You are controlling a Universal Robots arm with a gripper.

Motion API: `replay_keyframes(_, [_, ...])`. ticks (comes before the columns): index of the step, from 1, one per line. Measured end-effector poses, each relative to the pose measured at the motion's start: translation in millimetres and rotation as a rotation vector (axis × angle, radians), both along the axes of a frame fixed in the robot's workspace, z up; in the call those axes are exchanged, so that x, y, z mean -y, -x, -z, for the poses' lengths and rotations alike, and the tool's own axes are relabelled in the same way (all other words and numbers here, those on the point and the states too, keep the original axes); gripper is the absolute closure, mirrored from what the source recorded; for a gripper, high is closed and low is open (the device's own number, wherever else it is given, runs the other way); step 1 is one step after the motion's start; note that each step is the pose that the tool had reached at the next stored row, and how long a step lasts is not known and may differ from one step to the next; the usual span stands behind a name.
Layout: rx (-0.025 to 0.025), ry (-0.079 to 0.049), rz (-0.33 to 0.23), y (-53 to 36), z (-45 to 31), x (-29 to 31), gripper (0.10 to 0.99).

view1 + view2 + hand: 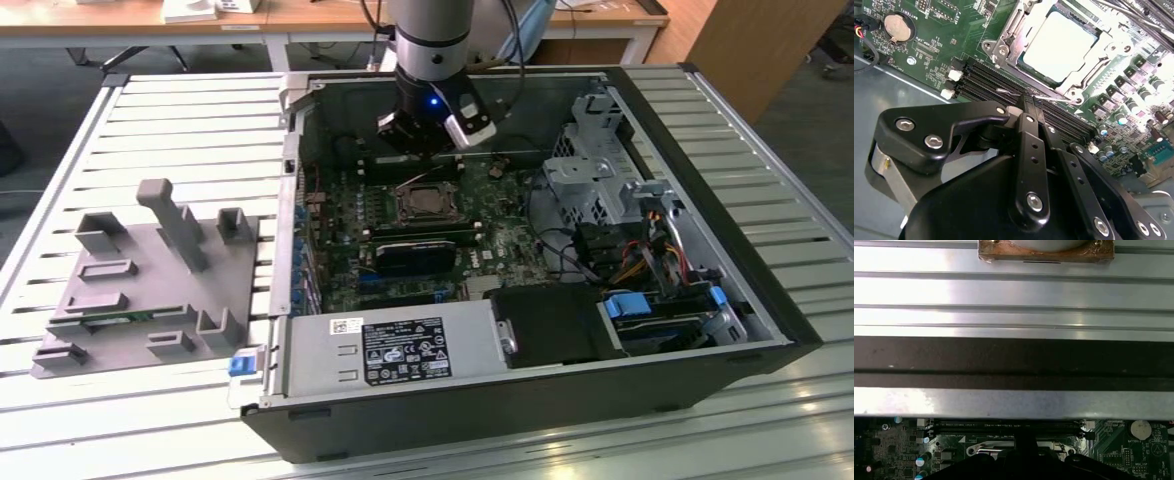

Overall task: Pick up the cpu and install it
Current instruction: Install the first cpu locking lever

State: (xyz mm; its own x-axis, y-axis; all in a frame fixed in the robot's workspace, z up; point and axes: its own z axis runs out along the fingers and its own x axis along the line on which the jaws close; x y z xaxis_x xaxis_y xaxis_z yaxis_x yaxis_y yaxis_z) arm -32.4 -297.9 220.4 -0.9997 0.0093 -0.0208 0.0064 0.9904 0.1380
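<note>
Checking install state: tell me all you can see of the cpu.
The cpu is a flat square chip with a pale silver metal top, lying flat in the motherboard socket, framed by the socket's metal bracket. In the exterior view it sits mid-board. Nothing grips it; the gripper hangs beside the socket, over the black memory slots.

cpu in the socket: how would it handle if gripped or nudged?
Probably rigid: the cpu is a flat square with a metal top. Likely slippery, since that top shines smooth. Sitting inside the socket frame, it likely won't slide sideways when nudged.
</note>
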Motion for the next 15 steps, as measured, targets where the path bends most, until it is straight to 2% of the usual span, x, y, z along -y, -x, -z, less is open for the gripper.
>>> replay_keyframes(15, [0.0000, 0.000, 0.000, -8.5, 8.6, -0.4, 0.980])
